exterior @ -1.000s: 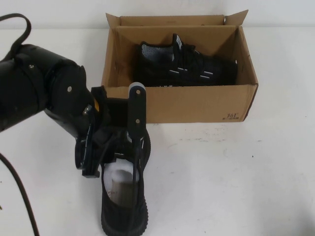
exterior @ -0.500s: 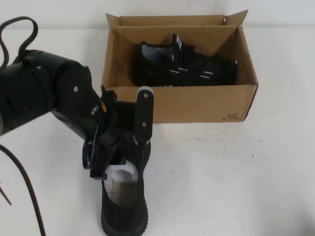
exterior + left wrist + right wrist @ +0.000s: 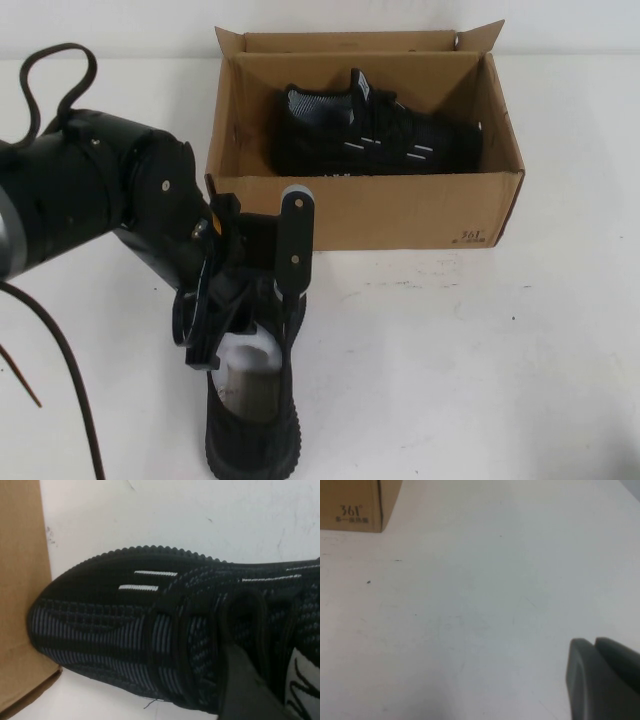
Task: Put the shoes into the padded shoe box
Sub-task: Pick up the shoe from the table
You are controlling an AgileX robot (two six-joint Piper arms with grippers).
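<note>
The cardboard shoe box (image 3: 400,210) stands open at the back of the table with one black sneaker (image 3: 375,135) lying inside on its side. The second sneaker (image 3: 250,420) rests on the table in front of the box's left end, with its toe near the box wall (image 3: 20,605). My left gripper (image 3: 248,290) is open and hangs over this sneaker's laces and opening, one finger on each side. One finger (image 3: 245,685) lies by the tongue next to the grey-white lining. My right gripper (image 3: 594,642) is shut and empty over bare table, outside the high view.
The box's upright flaps rise along the back and sides. A dark cable (image 3: 50,70) loops behind my left arm. White tabletop (image 3: 480,380) lies to the right of the loose sneaker; the box's printed corner (image 3: 350,510) shows in the right wrist view.
My left arm has shifted a little to the right and lower over the loose sneaker. The sneaker and the box have not moved.
</note>
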